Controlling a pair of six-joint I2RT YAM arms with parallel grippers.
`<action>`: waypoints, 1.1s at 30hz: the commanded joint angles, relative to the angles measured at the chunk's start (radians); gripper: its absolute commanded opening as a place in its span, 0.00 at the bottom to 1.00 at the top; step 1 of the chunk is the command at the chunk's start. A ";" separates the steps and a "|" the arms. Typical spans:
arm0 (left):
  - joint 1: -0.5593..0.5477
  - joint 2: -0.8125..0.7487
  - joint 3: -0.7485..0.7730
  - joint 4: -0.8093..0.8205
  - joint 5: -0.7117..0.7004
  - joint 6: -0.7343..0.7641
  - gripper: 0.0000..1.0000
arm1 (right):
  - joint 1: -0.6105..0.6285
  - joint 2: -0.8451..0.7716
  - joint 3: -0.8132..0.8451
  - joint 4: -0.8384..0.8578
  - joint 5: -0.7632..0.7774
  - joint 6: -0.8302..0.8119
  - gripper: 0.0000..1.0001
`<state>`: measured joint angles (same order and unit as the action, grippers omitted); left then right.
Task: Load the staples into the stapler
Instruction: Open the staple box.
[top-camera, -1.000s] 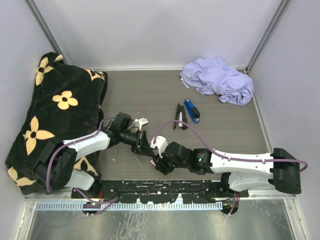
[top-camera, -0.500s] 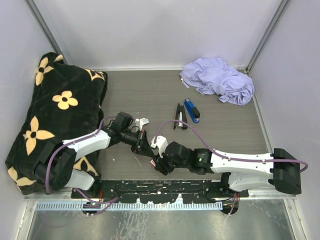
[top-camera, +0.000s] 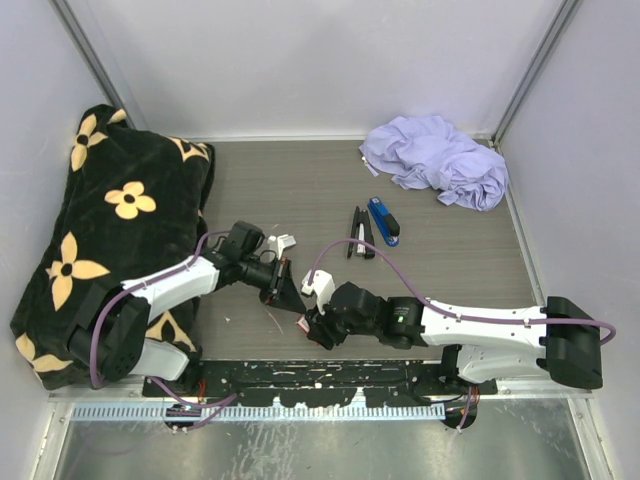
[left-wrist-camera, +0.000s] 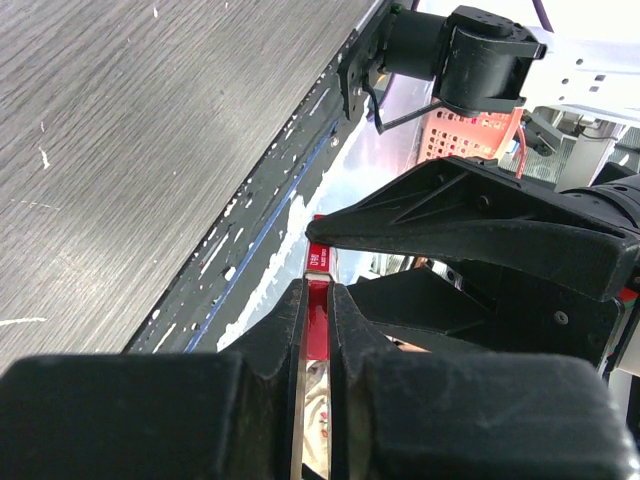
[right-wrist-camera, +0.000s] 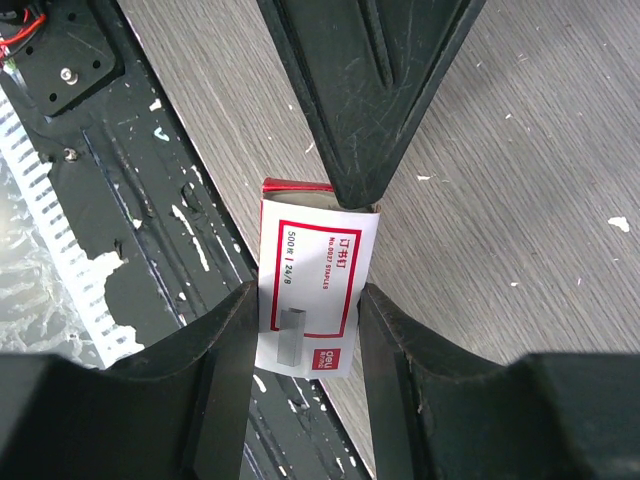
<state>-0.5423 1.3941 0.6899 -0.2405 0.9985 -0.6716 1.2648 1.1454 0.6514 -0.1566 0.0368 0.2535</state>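
One blanket (top-camera: 110, 220) covered the table's (top-camera: 290, 190) left; one cloth (top-camera: 440, 160) lay far right; two staplers (top-camera: 357, 232) (top-camera: 384, 221) lay right of centre. Near its front edge, left gripper (left-wrist-camera: 318, 300) and right gripper (right-wrist-camera: 308, 296) both clamped one box of staples (right-wrist-camera: 322, 250), long axis along right fingers (right-wrist-camera: 215, 400), red end toward left.

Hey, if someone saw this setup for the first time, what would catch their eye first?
Both arms meet near the table's front edge on the red-and-white staples box: the right fingers clamp its sides while the left fingers pinch its far end. A black blanket with yellow flowers covers the left side, and a crumpled lavender cloth sits in the far right corner.
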 joint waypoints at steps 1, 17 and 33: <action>0.035 -0.035 0.059 -0.029 0.028 0.053 0.03 | 0.001 0.012 -0.010 -0.051 -0.059 0.011 0.45; 0.067 -0.037 0.071 -0.082 0.029 0.099 0.03 | 0.002 0.019 -0.006 -0.063 -0.086 0.007 0.45; 0.070 -0.059 0.053 -0.072 0.012 0.102 0.17 | 0.002 0.045 0.020 -0.048 -0.057 0.005 0.45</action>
<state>-0.4973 1.3891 0.7162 -0.3534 1.0142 -0.5835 1.2591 1.1690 0.6518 -0.1226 0.0071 0.2527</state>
